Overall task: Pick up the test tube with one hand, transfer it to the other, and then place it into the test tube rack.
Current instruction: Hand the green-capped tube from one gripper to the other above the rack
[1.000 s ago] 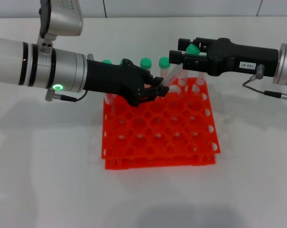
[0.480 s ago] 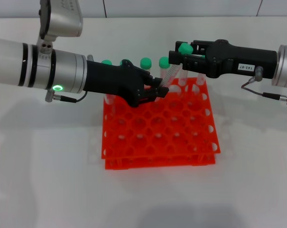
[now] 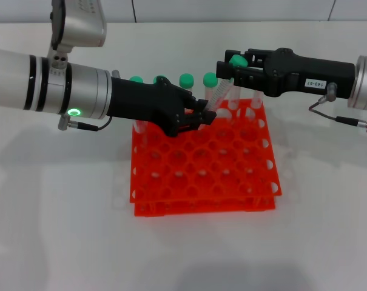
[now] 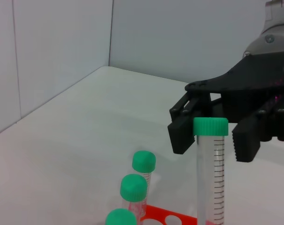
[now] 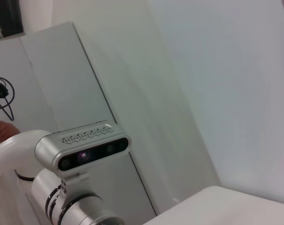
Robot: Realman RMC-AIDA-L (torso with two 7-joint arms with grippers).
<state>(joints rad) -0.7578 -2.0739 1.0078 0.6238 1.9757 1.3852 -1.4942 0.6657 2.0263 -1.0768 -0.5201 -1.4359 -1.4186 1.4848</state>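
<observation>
The test tube (image 3: 216, 91), clear with a green cap (image 3: 236, 60), leans over the back of the orange-red test tube rack (image 3: 201, 163). My left gripper (image 3: 201, 115) is shut on its lower end. My right gripper (image 3: 230, 68), the one with the white label, reaches in from the right at cap height. In the left wrist view the tube (image 4: 210, 178) stands between the right gripper's fingers (image 4: 181, 136), which are spread wider than the cap, with a gap on one side.
Other green-capped tubes (image 3: 186, 80) stand in the rack's back row, also seen in the left wrist view as tubes (image 4: 134, 186). The rack sits on a white table (image 3: 62, 230). The right wrist view shows the left arm's camera (image 5: 88, 152) and walls.
The tube's cap has shifted a little to the left, and the right gripper's fingers now flank it. The left gripper has stayed in place.
</observation>
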